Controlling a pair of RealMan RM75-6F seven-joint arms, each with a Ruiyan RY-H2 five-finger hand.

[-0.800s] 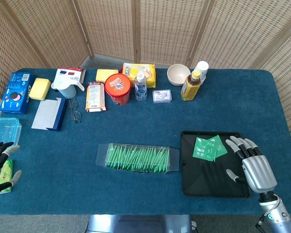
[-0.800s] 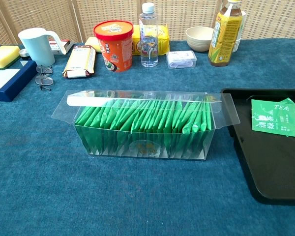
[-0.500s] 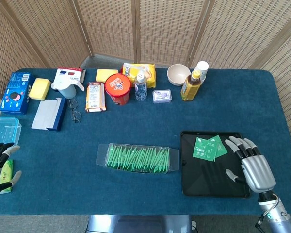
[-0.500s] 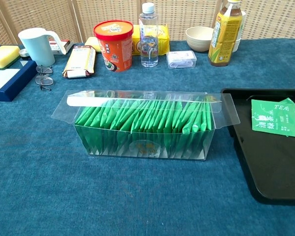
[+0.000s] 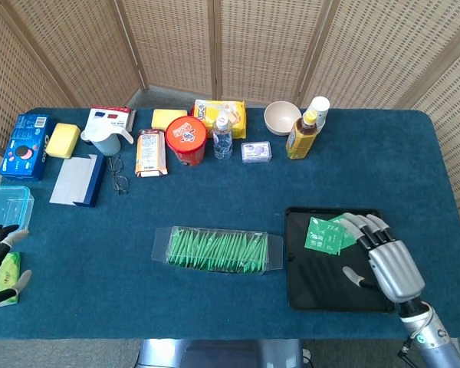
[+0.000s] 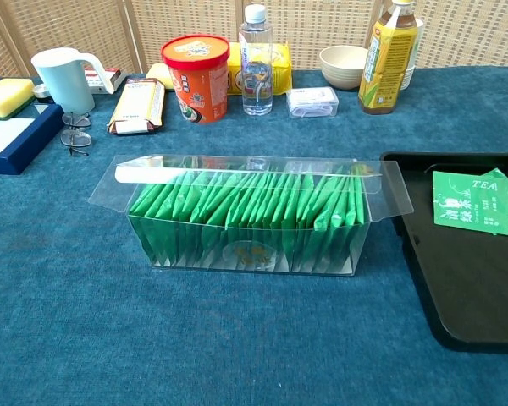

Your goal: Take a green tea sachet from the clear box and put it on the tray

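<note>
Sachets (image 5: 327, 234) lie on the tray (image 5: 322, 287) already. Right robot hand (image 5: 383, 257) hangs over it, released, holding nothing; box (image 5: 217, 249) is full.

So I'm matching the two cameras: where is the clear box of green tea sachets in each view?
Head view: the clear box lies low of centre, left of the black tray.
Chest view: the clear box fills the middle, lid flaps open.
Shared landmark: the red cup behind it.
</note>
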